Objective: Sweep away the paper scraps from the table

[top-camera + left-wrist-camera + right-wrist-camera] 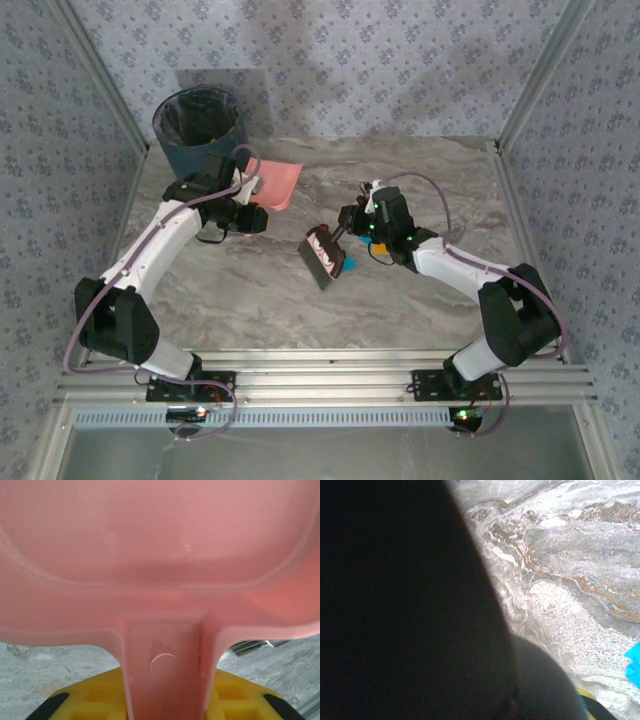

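My left gripper [248, 195] is shut on the handle [165, 670] of a pink dustpan [280, 180], held over the table's back left beside the bin. In the left wrist view the dustpan [160, 555] looks bare inside, and yellow fingers [100, 695] flank its handle. My right gripper [350, 222] is shut on a dark brush [325, 258] near the table's middle, bristles down on the marble table [250, 290]. A teal-blue paper scrap [351, 265] and an orange one [378, 250] lie just right of the brush. The brush [410, 605] blocks the left of the right wrist view, where a blue scrap [634, 662] shows at the right edge.
A dark blue bin [200, 125] with a black liner stands at the back left corner. Aluminium rails [320, 375] edge the table and patterned walls close three sides. Bare marble stretches across the front and the right.
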